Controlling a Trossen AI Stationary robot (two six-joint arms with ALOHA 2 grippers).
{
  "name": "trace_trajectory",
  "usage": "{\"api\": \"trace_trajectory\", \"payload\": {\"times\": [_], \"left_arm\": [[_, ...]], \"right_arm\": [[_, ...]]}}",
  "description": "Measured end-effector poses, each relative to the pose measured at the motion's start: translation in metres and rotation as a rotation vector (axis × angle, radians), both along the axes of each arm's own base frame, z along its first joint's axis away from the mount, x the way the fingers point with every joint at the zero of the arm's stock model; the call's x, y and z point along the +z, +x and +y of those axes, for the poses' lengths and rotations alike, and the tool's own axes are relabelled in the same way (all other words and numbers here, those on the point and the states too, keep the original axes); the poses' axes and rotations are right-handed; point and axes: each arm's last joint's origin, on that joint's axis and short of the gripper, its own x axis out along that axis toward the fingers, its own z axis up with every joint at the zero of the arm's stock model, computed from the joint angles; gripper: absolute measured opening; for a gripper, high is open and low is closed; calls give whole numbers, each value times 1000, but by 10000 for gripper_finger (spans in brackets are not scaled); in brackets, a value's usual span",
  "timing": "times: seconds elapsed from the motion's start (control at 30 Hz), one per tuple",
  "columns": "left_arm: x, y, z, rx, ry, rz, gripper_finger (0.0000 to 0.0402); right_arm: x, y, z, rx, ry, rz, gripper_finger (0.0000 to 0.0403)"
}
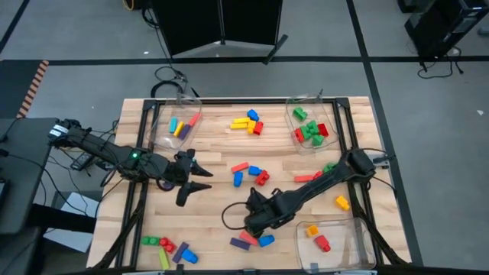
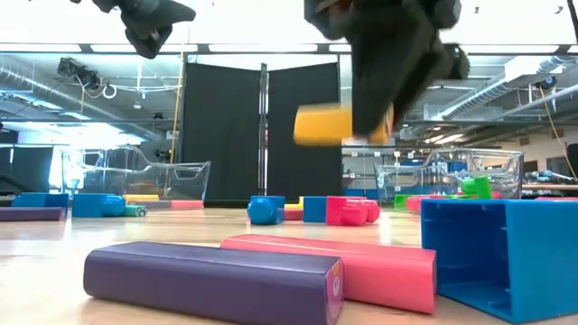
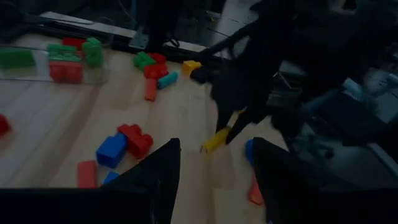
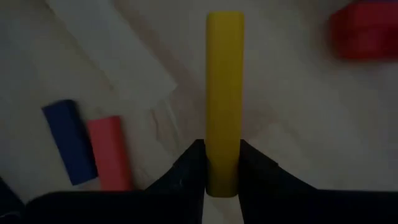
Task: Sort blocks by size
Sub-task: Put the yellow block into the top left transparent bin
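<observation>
A: Start with the big picture. What does the wooden tabletop [image 1: 214,221] hold, and where should this piece go?

B: Clear plastic bins stand near its corners. The one by the far left corner [image 1: 174,122] holds long bars in yellow, pink and blue. The right gripper [image 4: 222,163] grips a long yellow plastic bar [image 4: 224,99] near the middle of the near edge, so I judge that far-left bin the likely target.

A: How to carry it well?

B: Lift it clear of the loose bricks first. In the low view it already hangs above the purple bar [image 2: 212,280] and pink bar [image 2: 361,264] lying at the near edge. The route crosses the left gripper [image 1: 195,177], which waits with fingers spread over the left half of the tabletop, so pass around it.

A: And the grip itself?

B: The jaws pinch the bar at one end, a finger on each side, with most of its length sticking out ahead. That overhang could swing, so move gently.
</observation>
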Motion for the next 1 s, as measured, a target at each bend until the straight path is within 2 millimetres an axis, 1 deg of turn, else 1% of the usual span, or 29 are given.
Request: {"api": "trace_trajectory", "payload": {"times": [0.1, 0.17, 0.37, 0.47, 0.53, 0.6, 0.7, 0.8, 0.9, 1.0], "left_arm": [[1, 1, 2, 60, 10, -20, 204], [2, 1, 3, 109, 21, -31, 204], [5, 1, 8, 295, -47, -68, 204], [4, 3, 9, 339, -39, -73, 204], [4, 6, 10, 353, -44, -84, 204], [3, 10, 13, 379, -50, -99, 204], [2, 20, 20, 439, -54, -126, 204], [0, 31, 28, 489, -47, -161, 204], [-1, 42, 38, 537, -44, -209, 204], [2, 52, 51, 602, -117, -313, 204]], "right_arm": [[22, -8, -9, 33, -26, -20, 69], [34, -10, -18, 51, -47, -37, 69], [67, -10, -58, 99, -153, -118, 69], [74, -13, -83, 131, -180, -167, 69], [75, -17, -101, 145, -187, -218, 69], [75, -22, -119, 157, -170, -294, 69], [78, -29, -142, 187, -115, -456, 69], [86, -38, -162, 205, -100, -621, 69], [95, -46, -178, 223, -104, -732, 69], [108, -50, -191, 275, -106, -821, 69]]}}
